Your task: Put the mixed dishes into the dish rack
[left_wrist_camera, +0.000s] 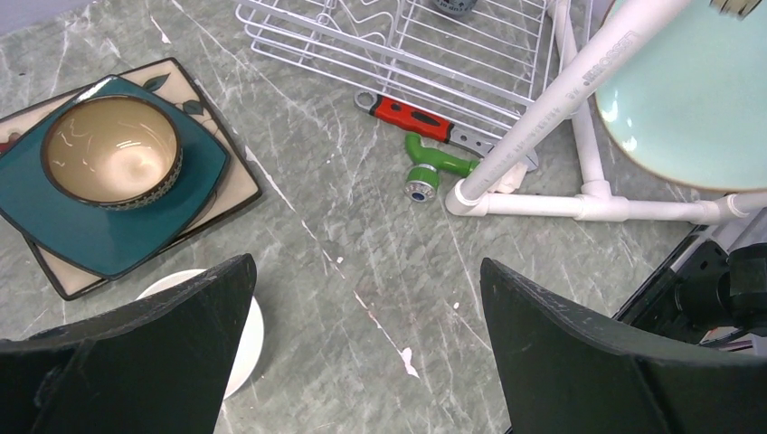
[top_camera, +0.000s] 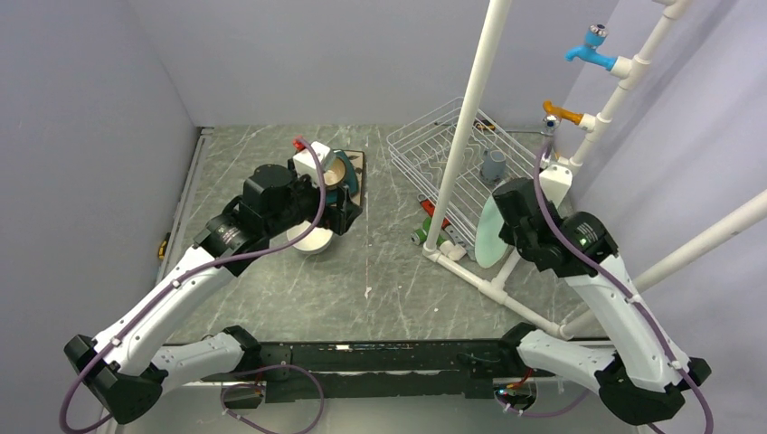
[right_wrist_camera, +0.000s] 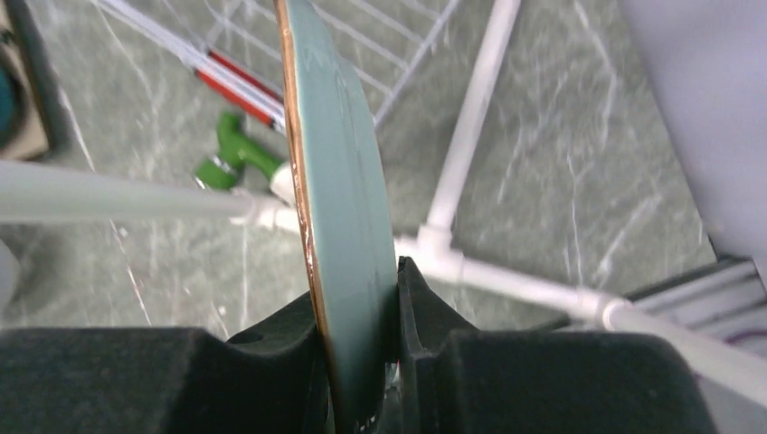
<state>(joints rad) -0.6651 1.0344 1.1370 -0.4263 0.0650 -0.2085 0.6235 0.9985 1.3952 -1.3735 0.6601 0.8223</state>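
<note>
My right gripper (top_camera: pixel 499 228) is shut on the edge of the mint-green round plate (top_camera: pixel 489 235) and holds it on edge beside the dish rack's near right corner; the right wrist view shows the fingers (right_wrist_camera: pixel 357 289) pinching the plate (right_wrist_camera: pixel 339 163). The white wire dish rack (top_camera: pixel 425 145) holds a small grey mug (top_camera: pixel 493 165). My left gripper (left_wrist_camera: pixel 366 344) is open and empty above the table, next to the white bowl (left_wrist_camera: pixel 246 334). The brown bowl (left_wrist_camera: pixel 111 149) sits on the teal square plate (left_wrist_camera: pixel 108 240), which lies on the cream flowered plate (left_wrist_camera: pixel 233 185).
A white pipe frame (top_camera: pixel 470 99) stands in front of the rack, its base pipes (left_wrist_camera: pixel 543 206) on the table. A red-handled tool (left_wrist_camera: pixel 411 113) and a green fitting (left_wrist_camera: pixel 436 163) lie beside the rack. Blue (top_camera: pixel 588 50) and orange (top_camera: pixel 565 113) taps sit on the right pipe.
</note>
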